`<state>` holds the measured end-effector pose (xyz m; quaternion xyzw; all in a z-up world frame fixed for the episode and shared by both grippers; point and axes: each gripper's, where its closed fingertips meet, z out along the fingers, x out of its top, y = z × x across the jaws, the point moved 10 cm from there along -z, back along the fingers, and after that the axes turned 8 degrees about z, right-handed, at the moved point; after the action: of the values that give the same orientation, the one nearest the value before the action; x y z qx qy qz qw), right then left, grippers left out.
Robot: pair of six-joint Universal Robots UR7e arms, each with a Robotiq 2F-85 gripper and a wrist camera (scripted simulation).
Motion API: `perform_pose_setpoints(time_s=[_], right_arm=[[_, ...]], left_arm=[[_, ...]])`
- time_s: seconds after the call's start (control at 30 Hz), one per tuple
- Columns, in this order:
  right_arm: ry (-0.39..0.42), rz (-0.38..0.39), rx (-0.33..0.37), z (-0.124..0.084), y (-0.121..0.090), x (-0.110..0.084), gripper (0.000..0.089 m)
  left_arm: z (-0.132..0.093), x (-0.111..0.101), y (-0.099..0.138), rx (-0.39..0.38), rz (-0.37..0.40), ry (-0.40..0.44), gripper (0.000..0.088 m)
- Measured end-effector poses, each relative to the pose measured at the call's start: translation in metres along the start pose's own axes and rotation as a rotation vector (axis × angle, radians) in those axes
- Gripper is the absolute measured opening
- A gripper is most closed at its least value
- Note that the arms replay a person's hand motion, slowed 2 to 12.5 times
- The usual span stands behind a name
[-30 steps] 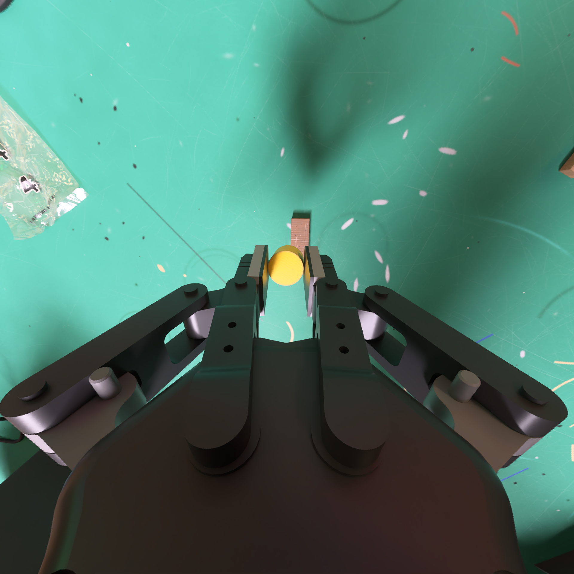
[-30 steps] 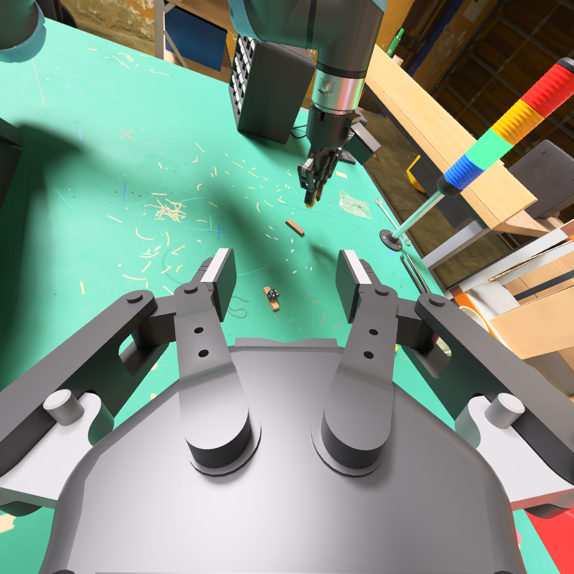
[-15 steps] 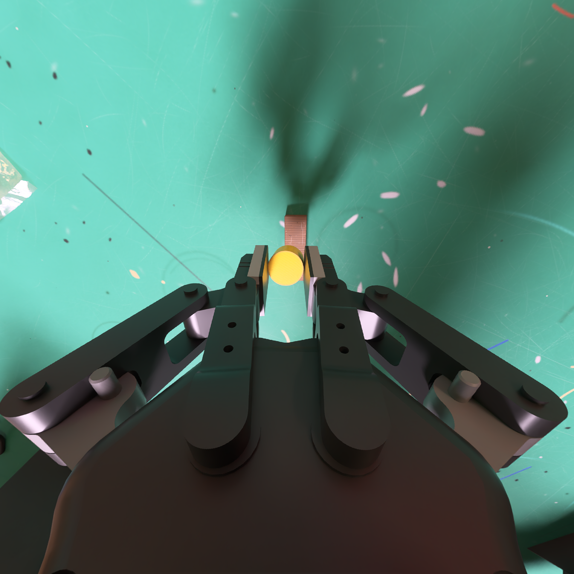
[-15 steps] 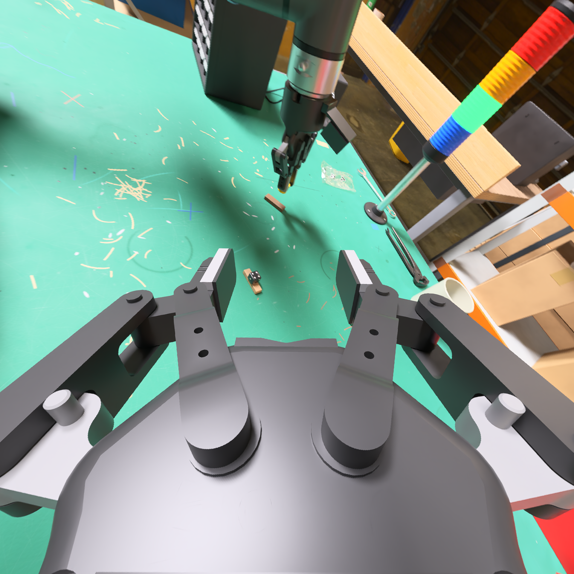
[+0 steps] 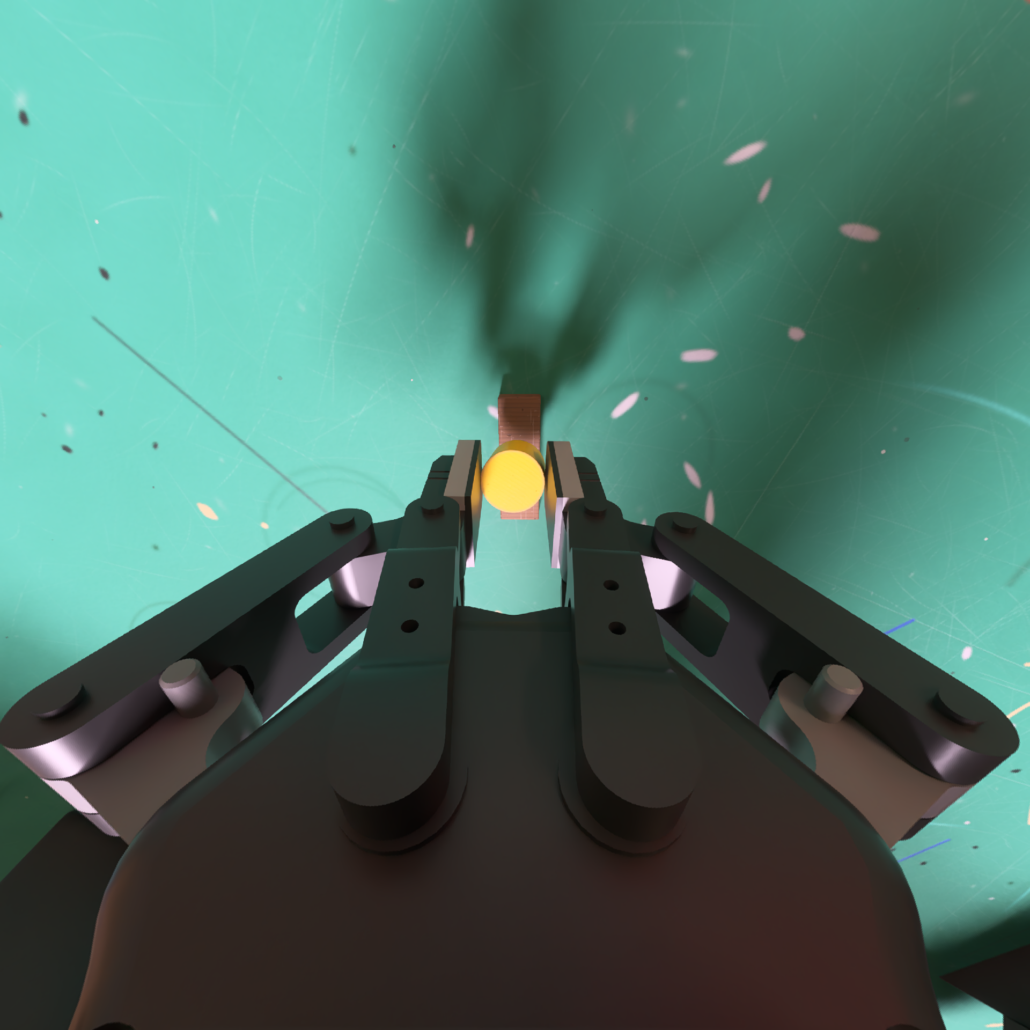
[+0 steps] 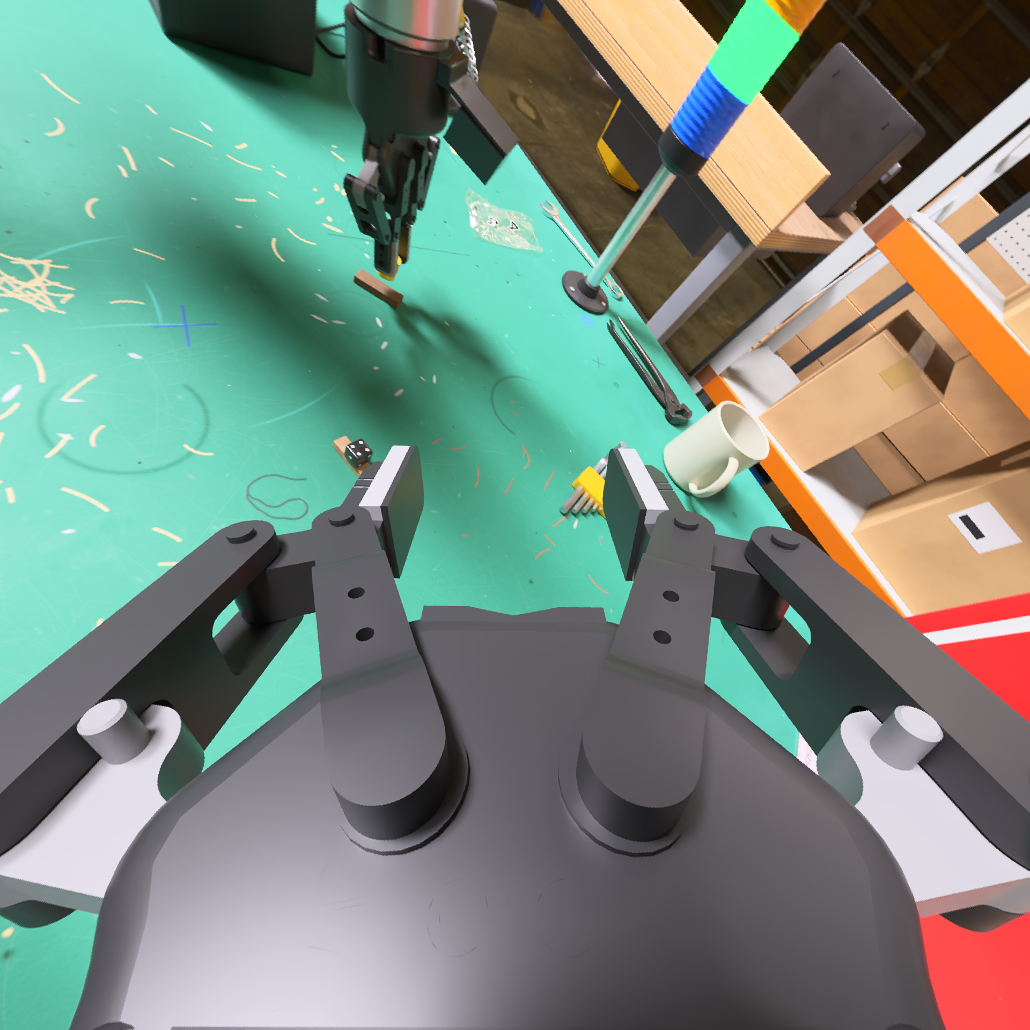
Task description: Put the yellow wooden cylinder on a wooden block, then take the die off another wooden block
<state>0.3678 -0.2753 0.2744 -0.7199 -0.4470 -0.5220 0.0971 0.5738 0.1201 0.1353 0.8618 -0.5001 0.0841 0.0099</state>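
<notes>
Yellow wooden cylinder (image 5: 512, 475) sits clamped between the pads of the left tool (image 5: 513, 479), held end-on just above a bare wooden block (image 5: 519, 418) that lies flat on the green surface (image 5: 223, 278). In the right wrist view the cylinder's tip (image 6: 388, 273) hangs almost at the near end of that block (image 6: 378, 288); whether they touch I cannot tell. So the first step, the placing, looks to be in hand and close to its end. Next comes a short, straight lowering until the cylinder bears on the block, then parting the pads gently — a round piece on a narrow block could roll off. The right tool (image 6: 513, 496) waits with its pads wide apart and nothing between them. The die (image 6: 358, 451) rests on a second block (image 6: 341, 447) beside its left finger — the second step is not yet begun.
</notes>
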Motion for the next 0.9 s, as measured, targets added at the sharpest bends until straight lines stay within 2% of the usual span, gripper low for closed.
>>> perform_pose_setpoints(time_s=[0.2, 0.9], right_arm=[[-0.027, 0.007, -0.034, 0.007, 0.004, -0.005, 0.0583], [-0.04, 0.013, -0.015, 0.015, 0.004, -0.009, 0.0583]], left_arm=[[0.003, 0.0, 0.0, -0.009, -0.003, -0.005, 0.0206], [0.014, -0.005, -0.001, -0.029, -0.021, -0.015, 0.0206]])
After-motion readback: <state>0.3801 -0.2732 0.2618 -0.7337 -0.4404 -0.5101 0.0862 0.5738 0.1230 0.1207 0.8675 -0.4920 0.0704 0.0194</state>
